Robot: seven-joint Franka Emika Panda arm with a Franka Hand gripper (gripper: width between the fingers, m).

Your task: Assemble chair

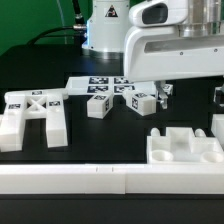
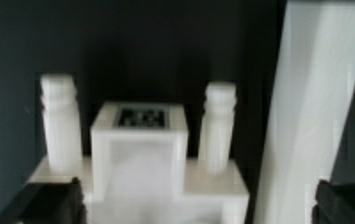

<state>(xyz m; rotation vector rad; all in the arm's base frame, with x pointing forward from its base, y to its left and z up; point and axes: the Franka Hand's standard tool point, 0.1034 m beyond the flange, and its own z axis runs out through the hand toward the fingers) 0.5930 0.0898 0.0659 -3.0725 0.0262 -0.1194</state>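
Note:
In the wrist view, a white chair part (image 2: 142,150) with a black-and-white tag on top and two round pegs (image 2: 218,112) lies between my fingers. My gripper (image 2: 192,205) is open, and the dark fingertips (image 2: 42,206) stand apart from the part's sides. A long white leg (image 2: 316,100) runs beside it. In the exterior view my gripper (image 1: 161,92) hangs just above the table, next to a small tagged block (image 1: 140,102). The X-braced frame (image 1: 32,115) lies on the exterior view's left. The square seat block (image 1: 185,148) sits front right.
The marker board (image 1: 92,84) lies flat behind the parts. Another small white block (image 1: 98,106) stands near it. A long white rail (image 1: 100,181) runs along the table's front edge. One more white part (image 1: 218,125) shows at the exterior view's right edge.

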